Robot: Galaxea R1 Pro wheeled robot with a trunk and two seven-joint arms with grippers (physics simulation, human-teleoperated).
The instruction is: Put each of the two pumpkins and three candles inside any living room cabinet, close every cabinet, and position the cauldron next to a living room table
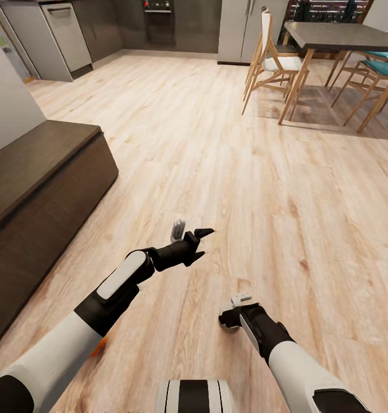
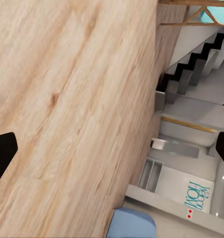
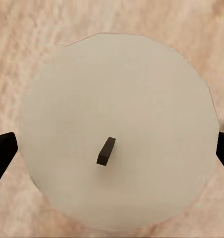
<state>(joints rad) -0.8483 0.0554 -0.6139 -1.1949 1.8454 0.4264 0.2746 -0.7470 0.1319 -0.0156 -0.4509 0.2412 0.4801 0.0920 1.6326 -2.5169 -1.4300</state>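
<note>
My right gripper (image 1: pixel 229 322) hangs low over the wood floor, shut on a stubby grey candle (image 1: pixel 225 324). In the right wrist view the candle's pale flat top (image 3: pixel 116 99) with its dark wick sits between the two black fingertips (image 3: pixel 2 151). My left gripper (image 1: pixel 202 243) reaches forward over bare floor, open and empty, its fingertips (image 2: pixel 2 153) far apart. The long dark-brown cabinet (image 1: pixel 39 189) stands along the left wall. An orange sliver (image 1: pixel 102 343), perhaps a pumpkin, peeks from under my left forearm. The cauldron and the low table are out of view.
A wooden dining table (image 1: pixel 343 35) with chairs (image 1: pixel 274 63) stands at the back right. Grey kitchen units (image 1: pixel 67 34) and an oven (image 1: pixel 158 20) line the far wall. Wide wood floor (image 1: pixel 228 172) lies ahead. A staircase (image 2: pixel 191 69) shows in the left wrist view.
</note>
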